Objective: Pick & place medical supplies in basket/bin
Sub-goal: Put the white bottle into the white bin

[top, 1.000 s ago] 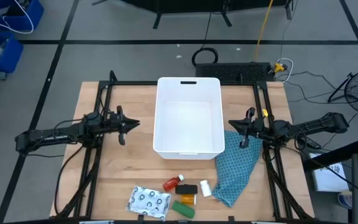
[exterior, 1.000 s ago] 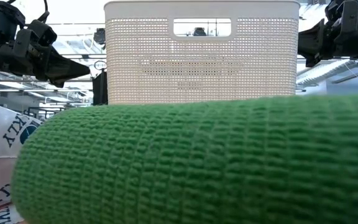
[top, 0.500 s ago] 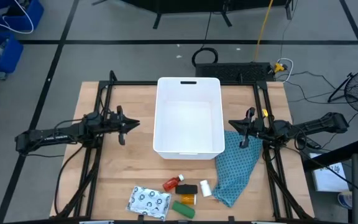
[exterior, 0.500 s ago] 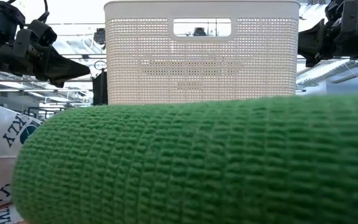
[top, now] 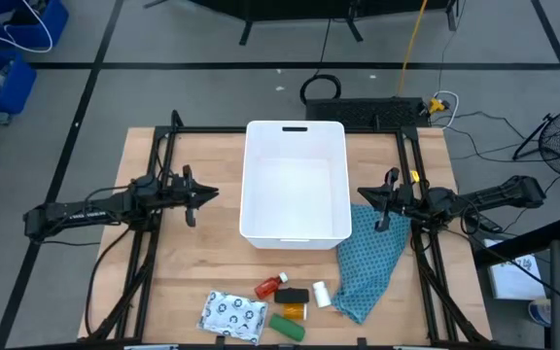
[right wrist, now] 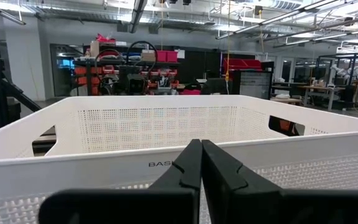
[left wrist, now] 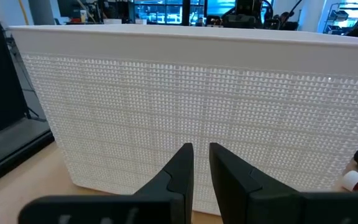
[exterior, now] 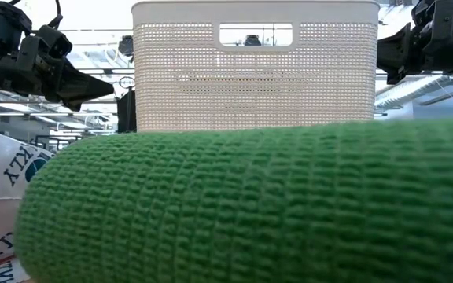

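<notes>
The white basket [top: 295, 185] stands at the table's middle, its handle slot at the far end. My left gripper [top: 207, 194] hovers slightly open beside its left wall [left wrist: 166, 112], touching nothing. My right gripper [top: 363, 199] hovers shut at its right wall [right wrist: 166, 163], just outside the rim. The supplies lie near the table's near edge: silvery packet [top: 231, 313], red bottle [top: 270, 286], black block [top: 296, 296], orange vial [top: 292, 311], green bandage roll, small white piece [top: 321, 294]. The green bandage roll fills the low view's foreground.
A teal patterned cloth [top: 369, 267] lies on the table right of the supplies, under my right arm. Dark frame rails [top: 149, 243] run along both table sides. Bare wood [top: 192, 262] lies between the basket and the supplies.
</notes>
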{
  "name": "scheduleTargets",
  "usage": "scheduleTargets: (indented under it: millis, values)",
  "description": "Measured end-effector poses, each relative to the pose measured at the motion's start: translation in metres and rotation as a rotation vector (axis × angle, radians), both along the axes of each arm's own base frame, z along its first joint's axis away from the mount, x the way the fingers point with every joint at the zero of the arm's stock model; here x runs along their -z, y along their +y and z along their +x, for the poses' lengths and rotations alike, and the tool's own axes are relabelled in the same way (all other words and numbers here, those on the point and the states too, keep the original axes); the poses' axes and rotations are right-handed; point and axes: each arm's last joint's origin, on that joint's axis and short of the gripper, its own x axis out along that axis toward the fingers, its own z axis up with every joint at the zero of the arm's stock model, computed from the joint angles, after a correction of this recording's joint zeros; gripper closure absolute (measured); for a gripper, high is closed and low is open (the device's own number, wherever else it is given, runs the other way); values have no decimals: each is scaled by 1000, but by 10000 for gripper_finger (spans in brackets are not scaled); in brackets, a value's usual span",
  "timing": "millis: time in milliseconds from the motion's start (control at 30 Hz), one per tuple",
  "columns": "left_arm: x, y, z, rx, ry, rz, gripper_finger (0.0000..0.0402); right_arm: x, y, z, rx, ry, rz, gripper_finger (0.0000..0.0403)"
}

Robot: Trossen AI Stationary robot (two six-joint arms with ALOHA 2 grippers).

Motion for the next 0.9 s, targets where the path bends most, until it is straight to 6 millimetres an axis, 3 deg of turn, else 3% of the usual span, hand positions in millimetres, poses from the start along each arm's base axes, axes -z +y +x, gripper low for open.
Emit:
scheduleTargets:
  millis: [433, 800, 900]
  values:
    - [-8, 0, 0, -7, -68, 85, 346, -1, 0, 0, 4, -7, -18, 403]
    - [-9, 4, -1, -143, -54, 158, 346, -22, 9, -7, -75, -172, -285, 403]
    - [-10, 6, -2, -220, -49, 205, 346, -37, 12, -8, -81, -209, -312, 403]
